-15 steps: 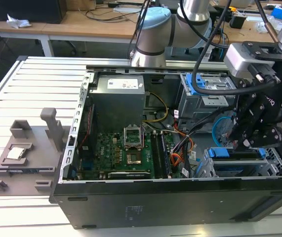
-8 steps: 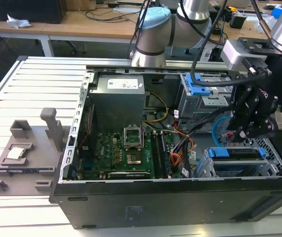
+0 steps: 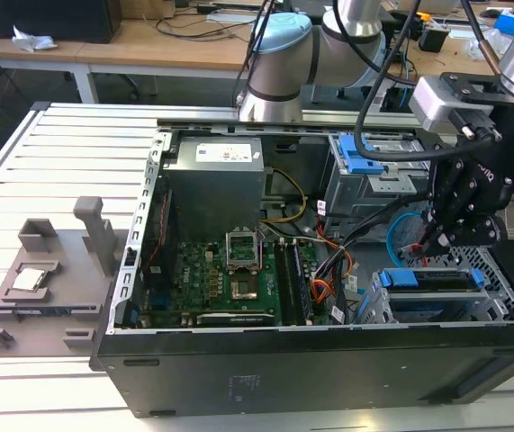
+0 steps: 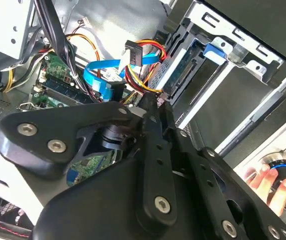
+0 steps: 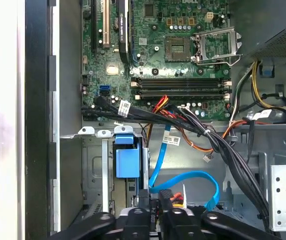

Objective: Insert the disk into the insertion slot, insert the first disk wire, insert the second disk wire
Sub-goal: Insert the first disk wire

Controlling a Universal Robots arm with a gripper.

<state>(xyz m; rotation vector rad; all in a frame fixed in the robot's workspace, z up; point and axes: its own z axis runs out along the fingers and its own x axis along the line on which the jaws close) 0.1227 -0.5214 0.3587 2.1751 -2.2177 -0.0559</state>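
The first disk wire (image 5: pixel 167 194), not yet clamped in the hand (image 4: pixel 153 105), is best kept square to the disk (image 4: pixel 183 72) just ahead (already seated).

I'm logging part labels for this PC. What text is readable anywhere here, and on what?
No text is legible.
On the power supply, white label: too small.
On the black cable bundle, white tag: blurred.
On the motherboard, printing: too small.
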